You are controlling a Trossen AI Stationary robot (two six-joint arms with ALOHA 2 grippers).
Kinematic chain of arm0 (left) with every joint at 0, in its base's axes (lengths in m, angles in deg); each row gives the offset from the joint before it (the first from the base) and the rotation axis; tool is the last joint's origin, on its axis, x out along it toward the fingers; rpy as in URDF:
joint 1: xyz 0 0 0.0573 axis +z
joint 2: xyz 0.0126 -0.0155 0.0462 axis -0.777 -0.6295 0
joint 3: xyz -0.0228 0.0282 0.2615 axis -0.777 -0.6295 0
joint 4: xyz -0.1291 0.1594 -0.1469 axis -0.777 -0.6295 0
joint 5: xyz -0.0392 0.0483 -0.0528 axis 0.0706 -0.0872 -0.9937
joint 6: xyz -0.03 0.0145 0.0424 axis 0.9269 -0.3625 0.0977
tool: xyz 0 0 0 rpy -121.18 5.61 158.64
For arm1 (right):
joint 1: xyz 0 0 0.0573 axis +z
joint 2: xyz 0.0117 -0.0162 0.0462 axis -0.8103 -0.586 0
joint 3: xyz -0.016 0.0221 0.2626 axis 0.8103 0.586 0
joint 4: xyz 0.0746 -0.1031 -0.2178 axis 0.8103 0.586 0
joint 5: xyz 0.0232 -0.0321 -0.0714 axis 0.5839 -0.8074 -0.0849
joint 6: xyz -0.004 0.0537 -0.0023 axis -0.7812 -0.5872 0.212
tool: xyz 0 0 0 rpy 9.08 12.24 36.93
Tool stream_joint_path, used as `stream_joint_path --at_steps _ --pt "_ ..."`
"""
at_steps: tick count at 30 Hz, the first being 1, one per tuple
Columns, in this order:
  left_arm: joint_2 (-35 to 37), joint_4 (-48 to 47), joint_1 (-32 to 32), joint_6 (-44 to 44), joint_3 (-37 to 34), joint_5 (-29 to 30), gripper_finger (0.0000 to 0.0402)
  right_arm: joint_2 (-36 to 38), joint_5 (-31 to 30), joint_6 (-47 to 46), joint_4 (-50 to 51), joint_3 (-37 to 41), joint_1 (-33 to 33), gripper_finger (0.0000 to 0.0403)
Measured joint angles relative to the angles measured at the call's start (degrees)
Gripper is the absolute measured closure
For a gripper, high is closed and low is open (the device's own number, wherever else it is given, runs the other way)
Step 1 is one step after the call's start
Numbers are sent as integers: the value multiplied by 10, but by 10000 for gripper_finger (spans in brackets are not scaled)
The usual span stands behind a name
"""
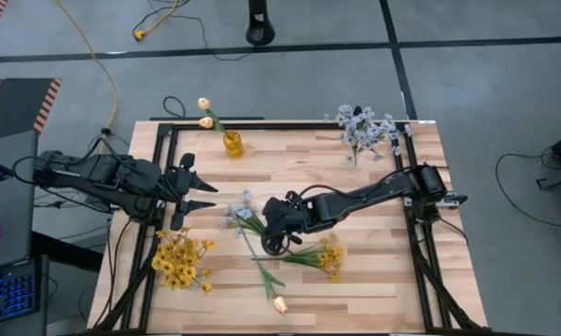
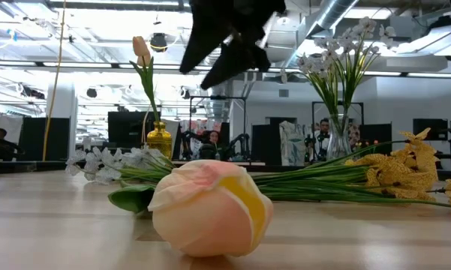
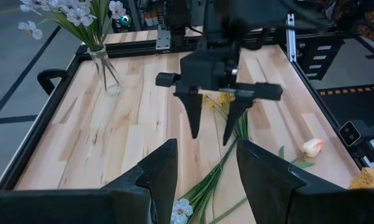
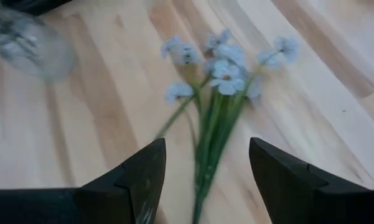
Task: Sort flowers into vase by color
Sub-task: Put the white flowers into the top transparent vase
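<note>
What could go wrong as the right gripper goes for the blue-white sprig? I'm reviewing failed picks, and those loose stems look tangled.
1. The right gripper hangs open over the blue-white sprig, whose stems cross the yellow sprig and the peach bud stem; it may lift two colors together.
2. The stems are thin and lie flat on the table; the fingers could close above them or scrape the wood.
3. The left gripper waits open nearby, so the arms could crowd.

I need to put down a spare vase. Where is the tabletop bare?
Bare wood lies between the small yellow vase and the clear glass vase of pale blue-white flowers. The middle is crowded: loose flower sprigs under the open right gripper.
</note>
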Motion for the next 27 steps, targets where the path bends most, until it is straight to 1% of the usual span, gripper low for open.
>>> stream_joint_path --at_steps 3,14,16,19,21,23,25,27 --pt "0 0 0 0 0 0 249 0 -8 0 -4 14 0 145" --pt "0 -1 0 0 0 1 249 -13 -9 0 -95 84 7 145" --pt "0 -2 0 4 0 2 249 -34 -9 1 -125 84 7 145" --pt "0 -4 0 10 0 4 249 -59 -18 1 -125 86 10 145" --pt "-1 -6 0 14 0 4 249 -76 -26 4 -148 81 8 145" --pt "-1 -5 0 14 0 4 249 -94 -30 18 -145 83 7 145" --pt "-2 -5 0 14 0 5 249 -106 -25 28 -170 80 6 145" --pt "-4 0 0 15 0 5 249 -111 -26 31 -162 81 6 145"
